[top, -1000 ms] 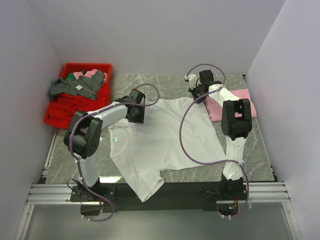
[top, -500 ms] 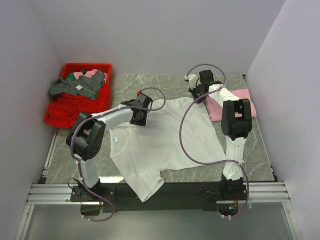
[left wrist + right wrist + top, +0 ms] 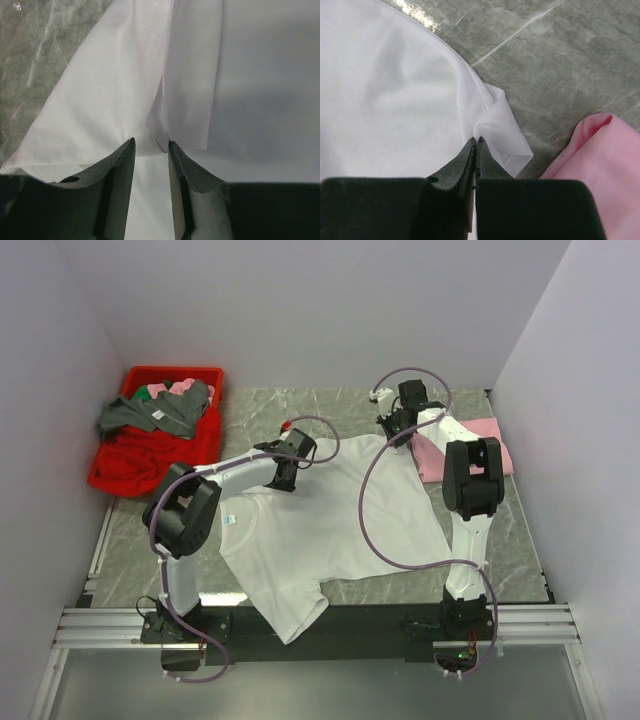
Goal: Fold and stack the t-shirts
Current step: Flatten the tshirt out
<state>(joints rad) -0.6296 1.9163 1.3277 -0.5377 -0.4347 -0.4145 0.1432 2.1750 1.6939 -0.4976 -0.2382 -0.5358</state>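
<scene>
The white t-shirt (image 3: 330, 520) lies spread across the marble table, its small bluish neck label (image 3: 232, 521) on the left side and one sleeve draped over the near edge. My left gripper (image 3: 288, 468) (image 3: 150, 142) hovers over its far left part, jaws partly open above a fold of white cloth (image 3: 185, 100), nothing clamped. My right gripper (image 3: 395, 430) (image 3: 476, 139) is shut, pinching a bunched far right corner of the white t-shirt (image 3: 495, 125). The pale pink t-shirt (image 3: 495, 440) (image 3: 600, 165) lies folded at the far right, just beside that corner.
A red bin (image 3: 170, 371) at the far left holds grey, pink and green clothes, some hanging over its rim. White walls close in the table on three sides. Purple cables loop over both arms. Bare marble (image 3: 560, 65) shows beyond the shirt.
My left gripper has turned nearly in place over the white t-shirt. The right gripper and the cloth in it have stayed put.
</scene>
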